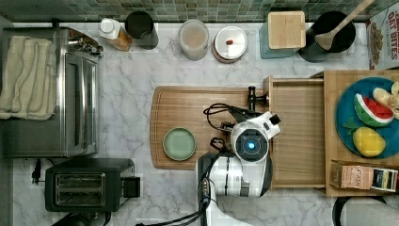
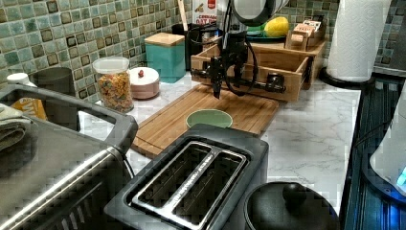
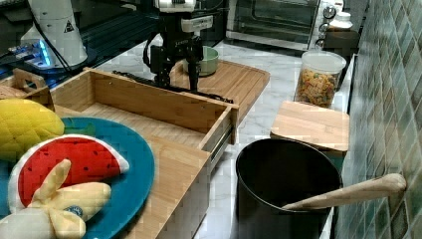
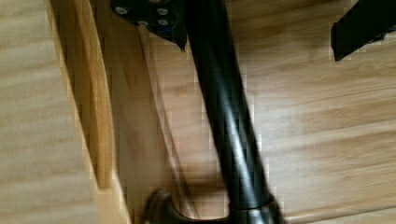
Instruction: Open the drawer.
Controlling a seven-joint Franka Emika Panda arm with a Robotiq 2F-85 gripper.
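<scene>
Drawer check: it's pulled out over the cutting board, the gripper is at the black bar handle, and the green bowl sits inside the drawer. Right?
Not quite. The bowl isn't inside the drawer; it sits on the cutting board, as the top view shows, and the drawer's bottom is bare wood. The rest holds: the drawer is pulled out and the gripper is at the handle.

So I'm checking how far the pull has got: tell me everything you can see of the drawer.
The drawer is a wide, shallow box of light-brown wood with a plain flat bottom and thin walls. It stands pulled well out of its wooden cabinet, toward the bamboo cutting board, and nothing lies in it. A long black bar handle on posts runs along its front. The gripper sits at that bar, one finger on each side, open.
</scene>
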